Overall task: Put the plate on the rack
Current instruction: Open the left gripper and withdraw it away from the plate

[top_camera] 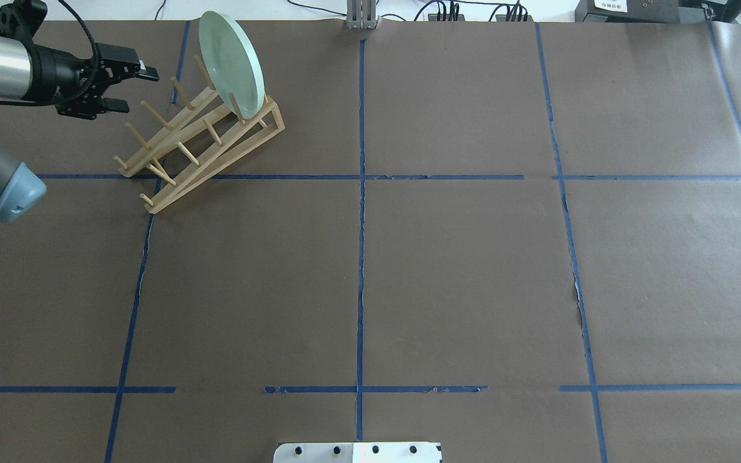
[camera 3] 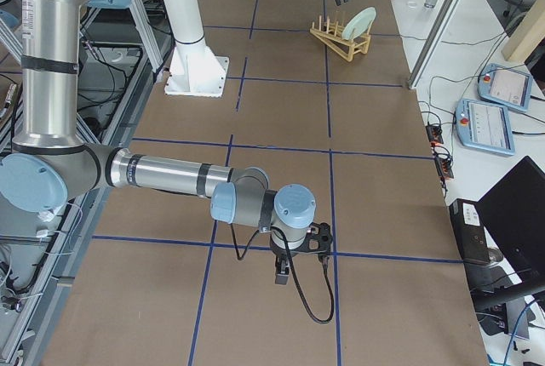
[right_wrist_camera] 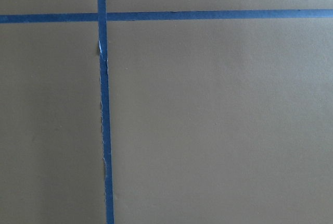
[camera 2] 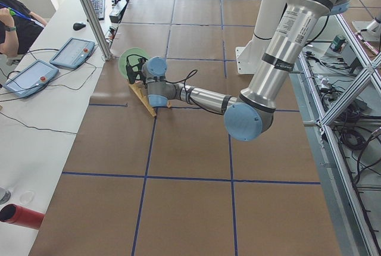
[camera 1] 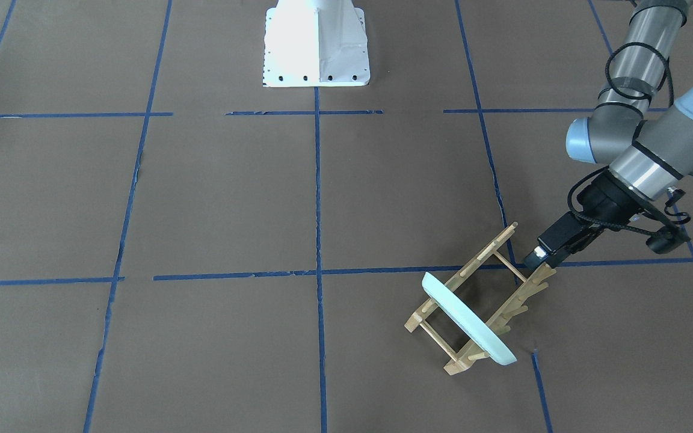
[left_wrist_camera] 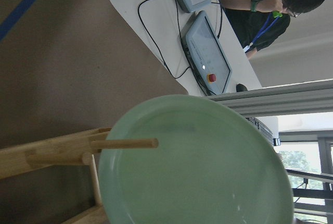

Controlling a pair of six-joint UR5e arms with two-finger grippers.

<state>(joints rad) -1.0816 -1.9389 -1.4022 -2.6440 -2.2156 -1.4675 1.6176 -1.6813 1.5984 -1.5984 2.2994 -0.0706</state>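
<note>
The pale mint-green plate point(top_camera: 232, 64) stands on edge between the pegs at the far end of the light wooden rack point(top_camera: 203, 138), leaning slightly. It also shows in the front view point(camera 1: 470, 319) and fills the left wrist view point(left_wrist_camera: 208, 166), with a peg point(left_wrist_camera: 125, 143) crossing in front of it. My left gripper point(top_camera: 134, 87) is open and empty, apart from the plate, beside the rack's other end point(camera 1: 536, 255). My right gripper point(camera 3: 285, 274) hangs low over bare table far from the rack, seen only in the exterior right view; I cannot tell whether it is open.
The white robot base point(camera 1: 316, 48) stands mid-table at the robot's side. An operator point(left_wrist_camera: 265, 0) sits beyond the table edge near the rack, with teach pendants point(camera 2: 71, 53) and cables. A metal post point(top_camera: 361, 19) stands at the far edge.
</note>
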